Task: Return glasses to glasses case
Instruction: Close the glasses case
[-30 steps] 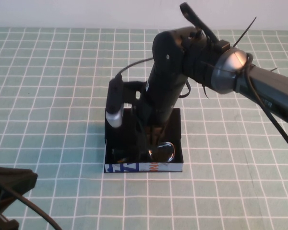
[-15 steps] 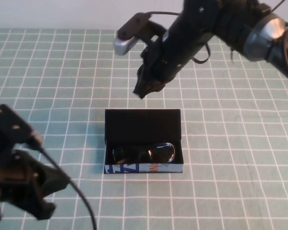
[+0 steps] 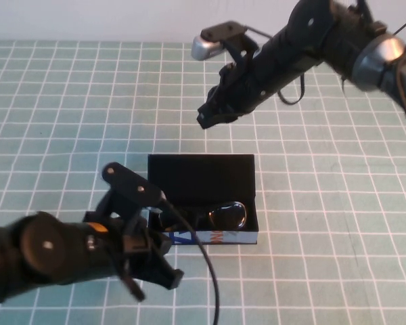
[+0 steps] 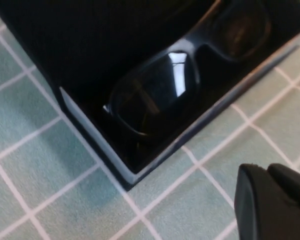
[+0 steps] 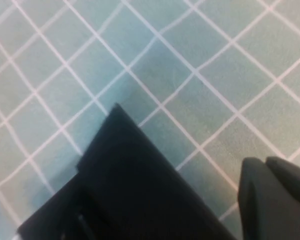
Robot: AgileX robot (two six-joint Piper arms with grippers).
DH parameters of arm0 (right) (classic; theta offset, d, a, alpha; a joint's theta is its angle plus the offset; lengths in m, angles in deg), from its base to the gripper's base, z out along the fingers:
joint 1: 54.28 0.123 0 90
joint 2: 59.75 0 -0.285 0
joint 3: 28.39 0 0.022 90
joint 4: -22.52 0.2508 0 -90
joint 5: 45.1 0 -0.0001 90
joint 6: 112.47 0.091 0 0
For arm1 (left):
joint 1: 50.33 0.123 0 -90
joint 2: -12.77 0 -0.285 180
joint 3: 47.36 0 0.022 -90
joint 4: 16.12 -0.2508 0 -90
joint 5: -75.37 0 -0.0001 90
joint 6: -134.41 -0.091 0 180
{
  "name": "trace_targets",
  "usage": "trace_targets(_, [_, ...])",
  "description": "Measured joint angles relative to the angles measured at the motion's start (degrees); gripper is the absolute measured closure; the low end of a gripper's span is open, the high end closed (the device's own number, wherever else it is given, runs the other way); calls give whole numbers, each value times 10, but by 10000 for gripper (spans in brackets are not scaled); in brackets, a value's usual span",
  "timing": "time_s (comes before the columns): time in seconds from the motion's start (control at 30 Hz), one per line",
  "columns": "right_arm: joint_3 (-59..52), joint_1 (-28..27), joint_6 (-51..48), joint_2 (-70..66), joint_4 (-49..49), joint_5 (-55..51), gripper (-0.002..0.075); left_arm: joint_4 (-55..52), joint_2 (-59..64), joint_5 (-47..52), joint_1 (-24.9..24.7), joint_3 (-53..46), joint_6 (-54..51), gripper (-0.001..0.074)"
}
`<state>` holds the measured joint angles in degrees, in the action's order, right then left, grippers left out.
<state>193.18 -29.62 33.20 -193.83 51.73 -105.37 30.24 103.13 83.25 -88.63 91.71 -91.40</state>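
The glasses case (image 3: 252, 203) lies open at the table's middle, its flat lid (image 3: 201, 169) folded back and its blue, white and orange front facing me. The black glasses (image 3: 220, 215) lie inside it, lenses reflecting. My right gripper (image 3: 208, 118) hangs shut and empty above the table behind the lid. My left gripper (image 3: 155, 274) is shut and empty, just in front of the case's front left corner. The left wrist view shows the glasses (image 4: 160, 95) in the case (image 4: 90, 142) and the left gripper (image 4: 266, 170). The right wrist view shows the lid (image 5: 135, 190) and the right gripper (image 5: 266, 165).
The table is covered by a green cloth with a white grid (image 3: 68, 101). A white wall edge runs along the back (image 3: 88, 20). The left arm's cable (image 3: 206, 271) loops in front of the case.
My right gripper has risen out of the case and pulled back behind it, leaving the glasses inside. My left arm has swung in from the lower left to the case's front left corner.
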Motion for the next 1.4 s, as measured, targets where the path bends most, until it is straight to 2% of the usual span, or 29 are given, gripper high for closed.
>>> trace_targets(0.33, [0, -7, 0, -53, 5, 10, 737, 39, 105, -71, -17, 19, 6, 734])
trace_targets(0.77, [1, -9, -17, -58, 34, -90, 737, 41, 112, -103, -17, 29, 6, 734])
trace_targets(1.07, [1, -1, -29, -58, 98, -94, 737, 41, 112, -103, -17, 29, 6, 734])
trace_targets(1.4, [-40, 27, 25, -15, 68, -94, 737, 41, 113, -99, -17, 29, 6, 734])
